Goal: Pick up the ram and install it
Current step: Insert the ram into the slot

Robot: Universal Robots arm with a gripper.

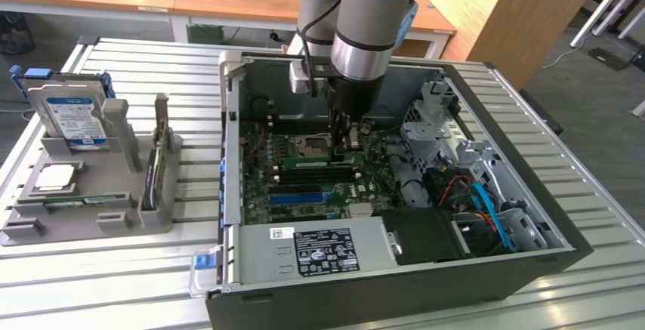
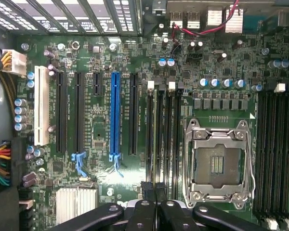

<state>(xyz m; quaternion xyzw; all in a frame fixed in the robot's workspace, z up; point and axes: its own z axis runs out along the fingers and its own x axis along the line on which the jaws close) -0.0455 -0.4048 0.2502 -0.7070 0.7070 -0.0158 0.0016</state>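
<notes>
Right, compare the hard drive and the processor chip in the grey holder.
The hard drive stands upright; the processor chip lies flat. The hard drive has a blue label; the processor chip a silver top. Both sit in the grey holder.

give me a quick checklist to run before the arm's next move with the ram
1. Gripper above the memory slots beside the cpu socket: ok
2. Ram held in the gripper: cannot tell
3. Memory slots free of cables: ok
4. White slot latches open: cannot tell
5. Case side open: ok
</notes>
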